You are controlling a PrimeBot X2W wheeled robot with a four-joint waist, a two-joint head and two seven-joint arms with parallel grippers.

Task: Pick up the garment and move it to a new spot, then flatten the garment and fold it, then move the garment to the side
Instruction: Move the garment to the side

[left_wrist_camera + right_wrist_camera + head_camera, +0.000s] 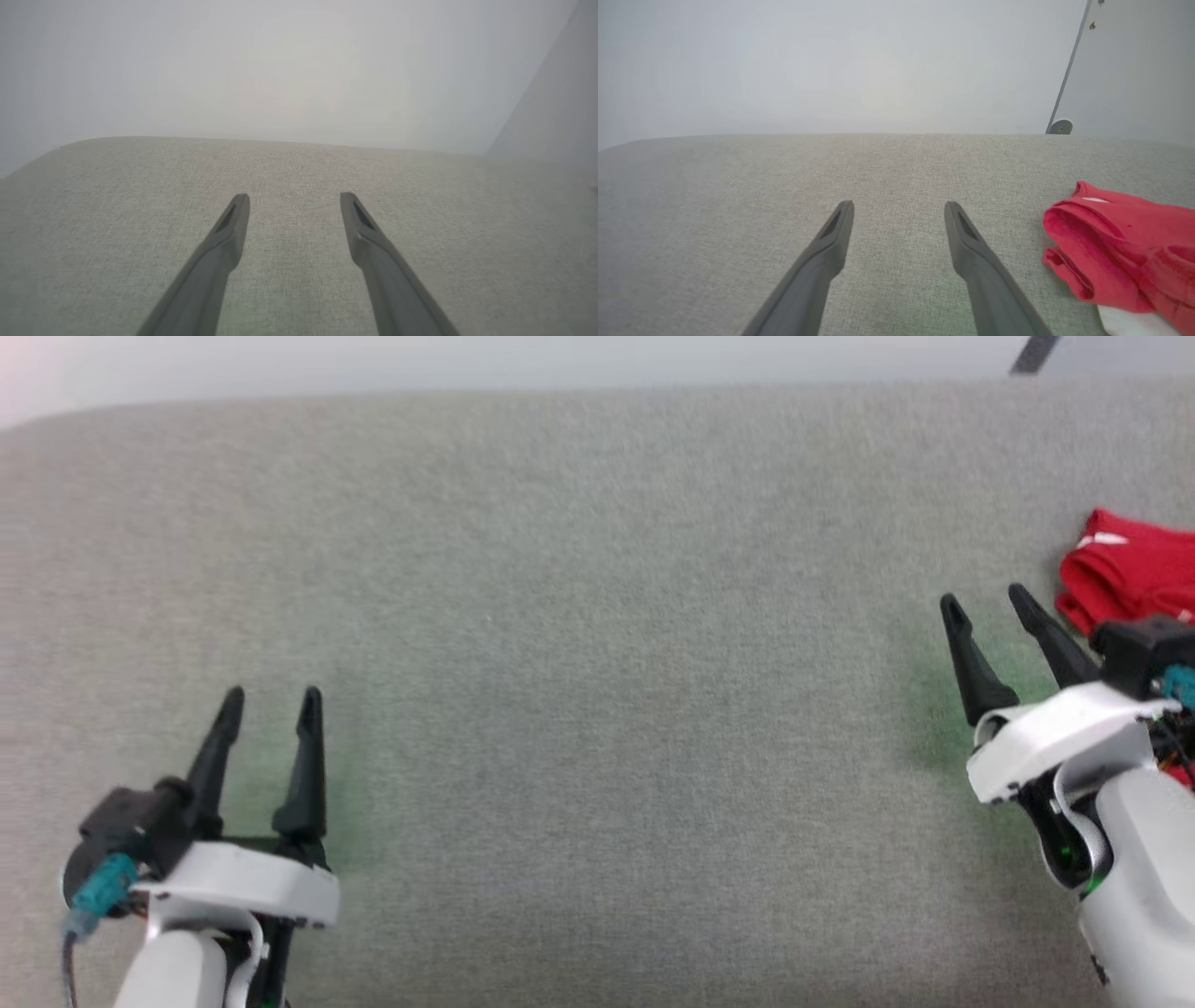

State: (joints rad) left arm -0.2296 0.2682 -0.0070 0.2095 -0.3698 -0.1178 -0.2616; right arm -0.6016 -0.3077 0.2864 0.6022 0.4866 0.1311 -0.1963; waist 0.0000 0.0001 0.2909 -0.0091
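Garment (1130, 569) lies bunched in a red heap on the grey fabric surface (597, 616), far over on the right side. The head view's edge cuts it off, so can't tell how close it sits to the surface's right edge. It's set back from the far edge w/ bare cloth btwn. A small white mark shows on the top fold. In the right wrist view the garment (1111, 242) shows rolled, layered folds, and a white bit sticks out under the red at the bottom.

Right gripper (985, 597): fingers spread wide, nothing btwn them, pointing toward the far edge and leaning a little left. It's just beside the garment, on the garment's left. In the right wrist view a strip of bare cloth separates the right gripper (899, 206) from the nearest fold, so no contact. In the head view the black block on its wrist overlaps the garment's near end.

Left gripper (273, 698): over the near-left part of the surface, well apart from the garment. Pincer wide, holding nothing, only bare cloth btwn the fingers in the left wrist view (294, 198). Can't tell whether the tips touch the cloth.

Faint green tint on the cloth by each gripper. Beyond the far edge: pale wall and a thin grey pole (1066, 79) w/ a round foot.
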